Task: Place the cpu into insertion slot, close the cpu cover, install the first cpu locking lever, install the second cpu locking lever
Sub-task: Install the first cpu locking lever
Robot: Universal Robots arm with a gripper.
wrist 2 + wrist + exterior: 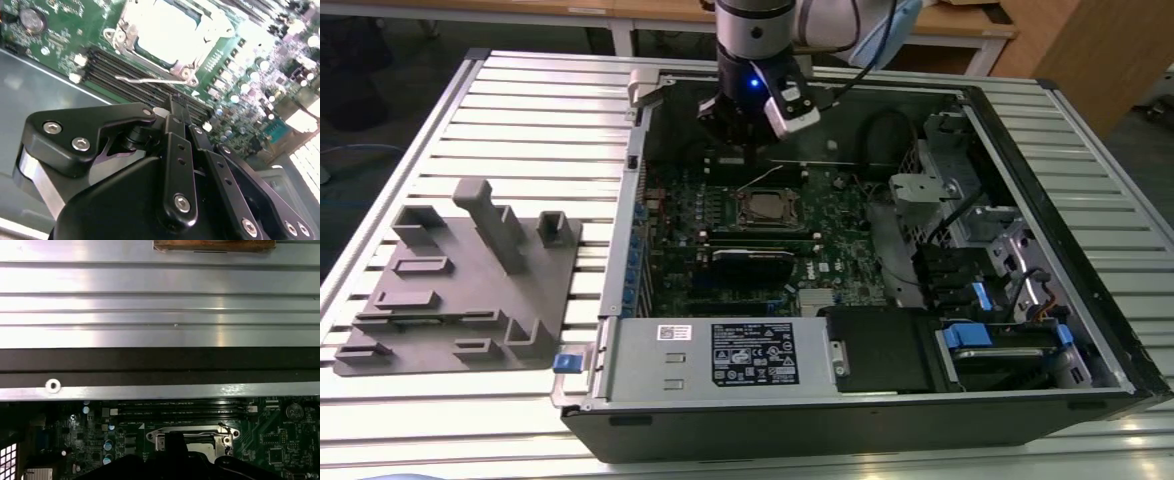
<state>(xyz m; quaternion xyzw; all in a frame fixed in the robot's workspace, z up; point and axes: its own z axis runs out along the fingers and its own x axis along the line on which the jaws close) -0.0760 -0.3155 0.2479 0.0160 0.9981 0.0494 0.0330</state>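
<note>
The insertion slot (767, 208) sits in the green board inside the open computer case. In the second wrist view the cpu cover (131, 37) lies flat as a silver frame around the bright metal top of the cpu (167, 27). A thin wire locking lever (145, 79) sticks out loose beside the socket, and the exterior view shows it raised (762, 178). My gripper (742, 150) hangs just above and behind the socket, over the lever. Its black fingers (173, 112) look pressed together with nothing between them. The first wrist view shows the socket (200, 432) right past the fingertips.
Long black memory slots (125, 70) run beside the socket. A black card (750, 262) and a power supply box (720, 355) lie nearer the case front. Drive bays and cables (974, 260) fill the exterior view's right. A grey fixture tray (454, 280) rests on the slatted table.
</note>
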